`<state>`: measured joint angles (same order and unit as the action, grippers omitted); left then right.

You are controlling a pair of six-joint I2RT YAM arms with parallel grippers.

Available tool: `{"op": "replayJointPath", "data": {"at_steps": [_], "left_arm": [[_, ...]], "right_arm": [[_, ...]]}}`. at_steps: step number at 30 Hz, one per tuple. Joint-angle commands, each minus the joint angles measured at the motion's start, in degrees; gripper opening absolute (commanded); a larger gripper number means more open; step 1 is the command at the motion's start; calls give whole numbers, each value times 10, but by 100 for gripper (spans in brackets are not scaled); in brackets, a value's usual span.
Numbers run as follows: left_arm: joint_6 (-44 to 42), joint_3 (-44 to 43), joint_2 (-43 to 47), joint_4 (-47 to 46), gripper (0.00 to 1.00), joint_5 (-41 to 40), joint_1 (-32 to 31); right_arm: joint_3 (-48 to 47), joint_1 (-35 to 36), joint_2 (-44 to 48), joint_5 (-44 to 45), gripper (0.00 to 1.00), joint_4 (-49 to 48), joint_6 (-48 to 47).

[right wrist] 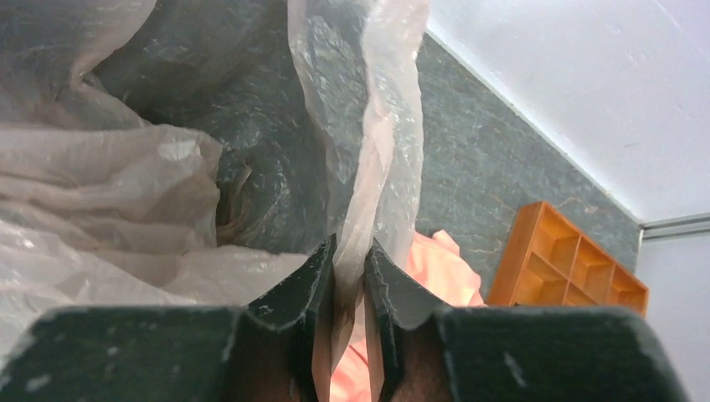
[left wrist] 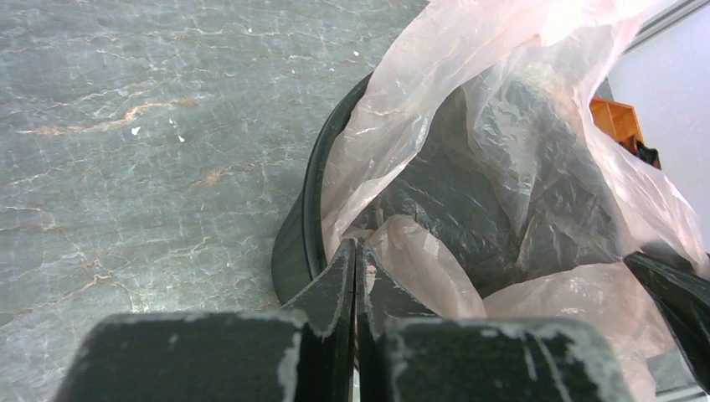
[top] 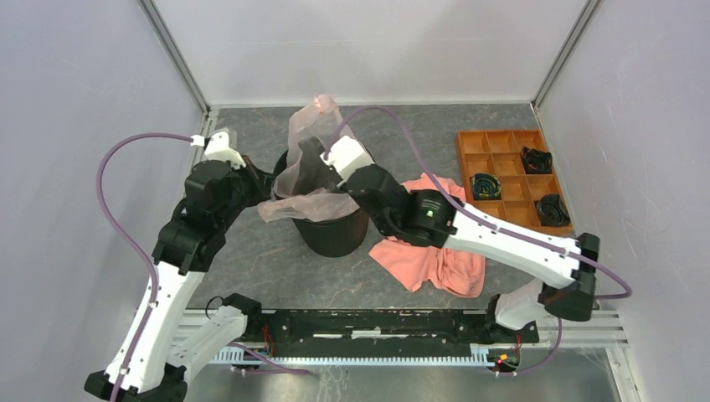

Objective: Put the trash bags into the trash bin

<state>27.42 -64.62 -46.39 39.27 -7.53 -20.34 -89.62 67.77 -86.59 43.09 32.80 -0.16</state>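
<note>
Vertically, bag (top: 300,142) stands in bin (top: 335,234), left tool (left wrist: 355,255), right tool (right wrist: 352,260) each pinching it.

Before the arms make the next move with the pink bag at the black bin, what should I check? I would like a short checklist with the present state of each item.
1. Does the right gripper have the trash bag? Film runs between its nearly closed jaws: ok.
2. Does the left gripper have the bag? Its jaws are shut at the film's edge by the rim, but whether film is pinched: cannot tell.
3. Is the bag fully inside the trash bin? One part stands above the rim and another hangs over it: not ok.
4. Is the bin upright? Ok.
5. Is the coral cloth out of the bin? It lies beside it: ok.
</note>
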Motion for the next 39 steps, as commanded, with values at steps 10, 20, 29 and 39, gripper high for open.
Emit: {"op": "replayJointPath", "data": {"at_steps": [10,20,29,39], "left_arm": [[12,32,96,-13,2,-60,0],[22,-18,43,0,64,99,0],[17,-40,-22,43,57,117,1],[75,-62,33,95,58,6,0]], "right_arm": [[189,2,163,-40,14,-138,30],[241,2,228,-44,13,-207,9],[244,2,241,-41,4,-218,9],[274,2,268,-41,1,-242,6]]}}
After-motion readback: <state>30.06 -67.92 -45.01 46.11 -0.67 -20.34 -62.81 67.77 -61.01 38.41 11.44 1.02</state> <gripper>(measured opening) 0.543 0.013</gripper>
